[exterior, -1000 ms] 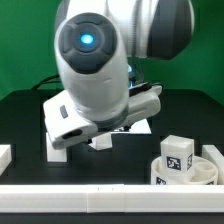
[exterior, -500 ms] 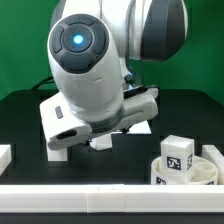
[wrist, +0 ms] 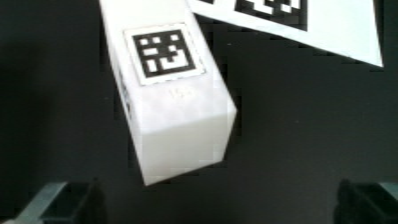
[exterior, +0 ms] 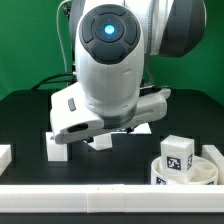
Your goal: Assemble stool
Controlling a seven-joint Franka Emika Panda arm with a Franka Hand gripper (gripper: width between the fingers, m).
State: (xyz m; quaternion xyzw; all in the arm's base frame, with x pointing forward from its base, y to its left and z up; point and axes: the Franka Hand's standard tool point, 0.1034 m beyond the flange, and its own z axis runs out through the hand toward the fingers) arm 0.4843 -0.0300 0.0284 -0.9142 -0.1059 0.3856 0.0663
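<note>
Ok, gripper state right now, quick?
Gripper: open, jaws wide apart, holding nothing; the tagged stool leg lies loose on the table ahead of it.

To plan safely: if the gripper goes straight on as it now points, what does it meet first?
Probably the white stool leg, lying on the black table between the fingers of the open gripper. How far away it is, the pictures do not show.

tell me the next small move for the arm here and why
Probably ease down over the white plastic blocky leg with a square tag. In the wrist view it lies on the black table between the open fingers, apparently not yet gripped, so descending should let them close on it.
</note>
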